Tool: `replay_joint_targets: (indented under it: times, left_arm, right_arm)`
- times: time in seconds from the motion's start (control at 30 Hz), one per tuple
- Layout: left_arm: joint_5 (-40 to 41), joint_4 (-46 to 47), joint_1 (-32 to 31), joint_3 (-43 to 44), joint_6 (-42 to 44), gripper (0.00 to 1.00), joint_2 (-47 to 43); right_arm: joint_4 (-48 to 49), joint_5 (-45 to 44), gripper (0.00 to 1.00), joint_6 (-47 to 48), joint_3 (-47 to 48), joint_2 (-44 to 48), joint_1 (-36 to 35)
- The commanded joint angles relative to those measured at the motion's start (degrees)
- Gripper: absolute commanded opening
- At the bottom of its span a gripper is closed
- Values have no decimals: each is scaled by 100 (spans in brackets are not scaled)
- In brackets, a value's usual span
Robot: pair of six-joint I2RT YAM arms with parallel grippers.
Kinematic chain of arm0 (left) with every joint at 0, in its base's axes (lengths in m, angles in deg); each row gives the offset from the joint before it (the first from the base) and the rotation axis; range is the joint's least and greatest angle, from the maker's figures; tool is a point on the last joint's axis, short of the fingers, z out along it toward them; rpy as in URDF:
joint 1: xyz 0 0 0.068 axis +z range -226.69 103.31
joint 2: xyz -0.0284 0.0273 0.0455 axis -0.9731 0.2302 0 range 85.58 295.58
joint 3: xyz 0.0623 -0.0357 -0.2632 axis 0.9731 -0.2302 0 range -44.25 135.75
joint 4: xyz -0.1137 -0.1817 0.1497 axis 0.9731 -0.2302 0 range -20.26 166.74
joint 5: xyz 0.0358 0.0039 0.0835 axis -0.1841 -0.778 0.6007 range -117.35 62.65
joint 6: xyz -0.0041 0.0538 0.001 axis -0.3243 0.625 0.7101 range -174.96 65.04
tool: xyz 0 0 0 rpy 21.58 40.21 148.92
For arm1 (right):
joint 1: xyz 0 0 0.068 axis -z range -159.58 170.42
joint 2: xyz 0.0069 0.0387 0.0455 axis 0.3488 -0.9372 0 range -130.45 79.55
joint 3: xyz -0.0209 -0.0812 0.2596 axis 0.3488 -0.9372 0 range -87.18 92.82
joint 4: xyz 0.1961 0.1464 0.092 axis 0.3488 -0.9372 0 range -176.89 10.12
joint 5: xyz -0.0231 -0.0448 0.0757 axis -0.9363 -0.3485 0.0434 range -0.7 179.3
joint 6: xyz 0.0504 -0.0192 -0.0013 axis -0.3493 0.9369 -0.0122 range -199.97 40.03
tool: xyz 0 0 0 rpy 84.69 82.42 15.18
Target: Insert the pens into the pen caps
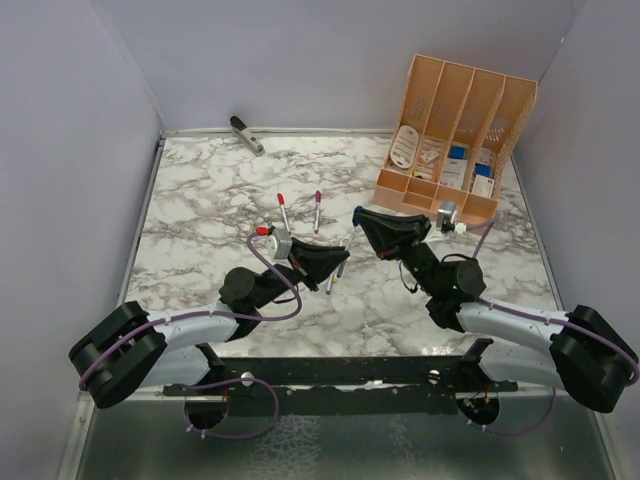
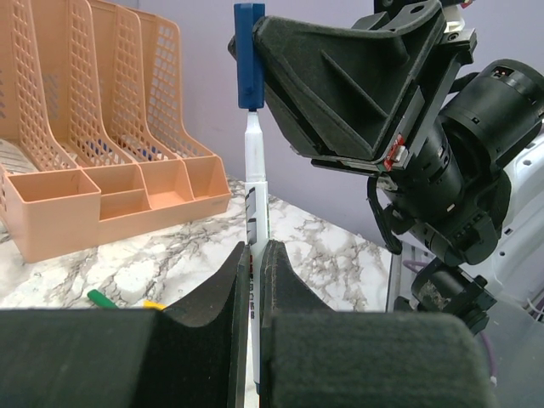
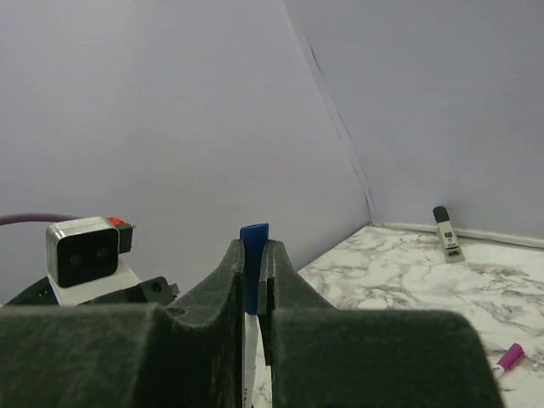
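The left end effector [image 2: 253, 259] was pinching a white pen [image 2: 255, 170] and held it straight up, so its thin top pointed at the blue cap [image 2: 249, 59]. The right end effector [image 3: 252, 259] was squeezed tight on that cap and held it right over the pen, so the two lined up. The pen's top met the cap's bottom, high above the bench [image 2: 331, 255]; a push down looked needed.

Top external: high behind the near edge, looking down over the marble table [image 1: 200, 190]. Left wrist: close, facing far right toward the orange organiser [image 2: 102, 195]. Right wrist: close, facing far left. Shared by both: blue pen cap [image 2: 250, 59].
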Motion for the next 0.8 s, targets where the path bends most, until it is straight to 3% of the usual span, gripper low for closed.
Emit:
replay_joint_targets:
  times: [0.0,0.77]
  left_arm:
    - [165,332,10,-18,-36,0,-31]
    - [687,558,10,115,138,0,-255]
  right_arm:
    - [264,183,1,-226,-75,-191,15]
    - [152,653,1,-696,-159,-685,12]
